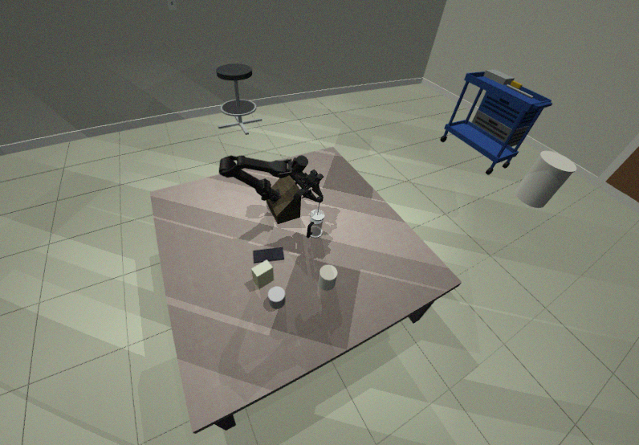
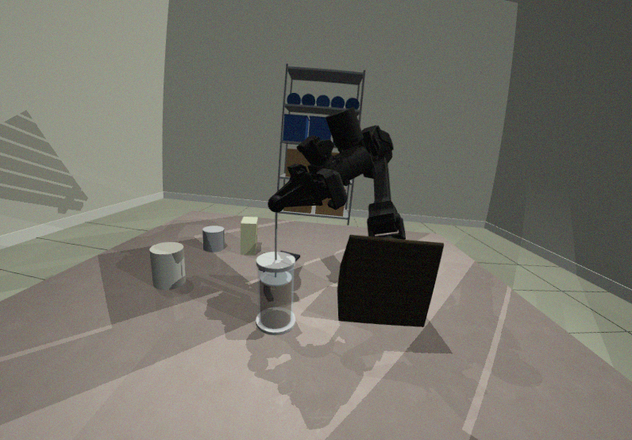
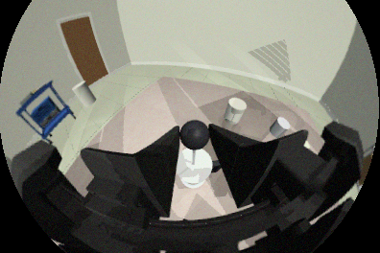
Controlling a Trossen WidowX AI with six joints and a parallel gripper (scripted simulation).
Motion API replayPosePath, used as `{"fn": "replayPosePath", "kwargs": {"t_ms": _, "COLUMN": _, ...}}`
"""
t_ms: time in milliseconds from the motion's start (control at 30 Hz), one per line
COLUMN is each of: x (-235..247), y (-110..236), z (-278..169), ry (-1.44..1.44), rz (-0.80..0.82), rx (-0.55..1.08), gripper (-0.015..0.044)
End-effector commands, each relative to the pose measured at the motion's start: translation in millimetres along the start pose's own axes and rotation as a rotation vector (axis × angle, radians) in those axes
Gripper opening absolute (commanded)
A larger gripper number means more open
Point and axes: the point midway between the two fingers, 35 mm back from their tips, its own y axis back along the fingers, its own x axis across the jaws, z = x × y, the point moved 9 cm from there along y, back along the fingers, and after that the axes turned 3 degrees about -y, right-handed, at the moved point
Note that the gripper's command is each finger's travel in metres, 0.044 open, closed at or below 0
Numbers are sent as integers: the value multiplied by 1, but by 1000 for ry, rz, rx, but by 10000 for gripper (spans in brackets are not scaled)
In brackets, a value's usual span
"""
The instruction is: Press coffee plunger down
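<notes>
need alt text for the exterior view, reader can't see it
A black robot arm's gripper is shut on the knob atop a glass coffee press, whose thin plunger rod is raised high. The press stands upright on a table beside a dark box, with two grey cylinders and a pale block behind.

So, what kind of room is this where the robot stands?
Probably a workshop or storage room: a bare tiled floor, a metal shelf rack with boxes against the wall, a blue tool cart, and a stool near the work table.
</notes>
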Motion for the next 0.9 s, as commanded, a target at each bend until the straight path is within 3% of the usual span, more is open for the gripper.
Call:
{"fn": "replayPosePath", "kwargs": {"t_ms": 0, "x": 1, "y": -9, "z": -16, "ry": 19, "rz": 5, "rx": 43, "gripper": 126}}
{"fn": "replayPosePath", "kwargs": {"t_ms": 867, "x": -2, "y": -35, "z": -51, "ry": 21, "rz": 5, "rx": 42, "gripper": 126}}
